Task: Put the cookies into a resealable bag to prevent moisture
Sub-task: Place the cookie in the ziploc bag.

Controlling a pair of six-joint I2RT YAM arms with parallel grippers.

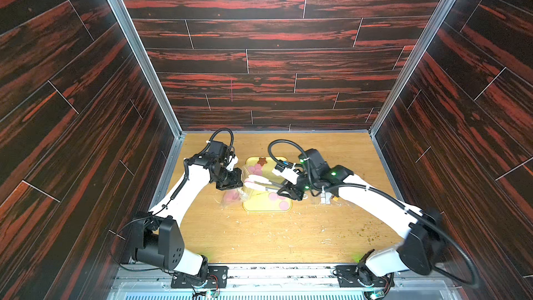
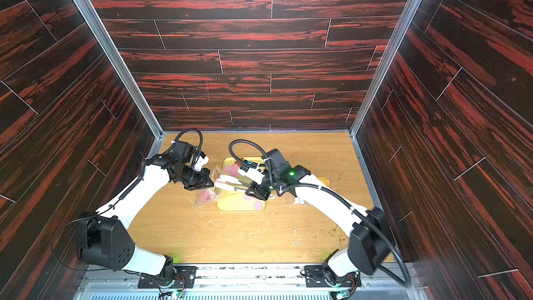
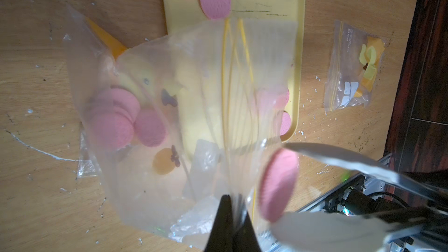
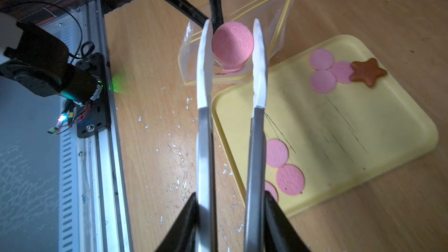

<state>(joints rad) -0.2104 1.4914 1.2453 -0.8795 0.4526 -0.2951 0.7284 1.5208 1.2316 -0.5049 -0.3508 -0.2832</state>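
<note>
My left gripper [image 3: 232,202] [image 1: 234,183] is shut on the rim of a clear resealable bag [image 3: 194,117] [image 4: 274,8], holding it up beside the yellow tray [image 4: 363,129] [image 1: 259,204]. Several pink cookies [image 3: 116,122] lie inside the bag. My right gripper [image 4: 230,204] [image 1: 288,190] is shut on white-tipped metal tongs [image 4: 204,129] [image 3: 339,161]. A pink cookie [image 4: 232,44] [image 3: 278,183] sits between the tong tips at the bag's mouth. More pink cookies [image 4: 322,69] [image 4: 289,180] and a brown star cookie [image 4: 367,71] [image 1: 262,161] rest on the tray.
A second small clear bag [image 3: 351,66] [image 1: 326,197] with yellow print lies on the wooden table to the right of the tray, under my right arm. White crumbs [image 4: 177,146] are scattered over the table. Dark walls enclose three sides; a metal rail [image 4: 97,141] runs along the front.
</note>
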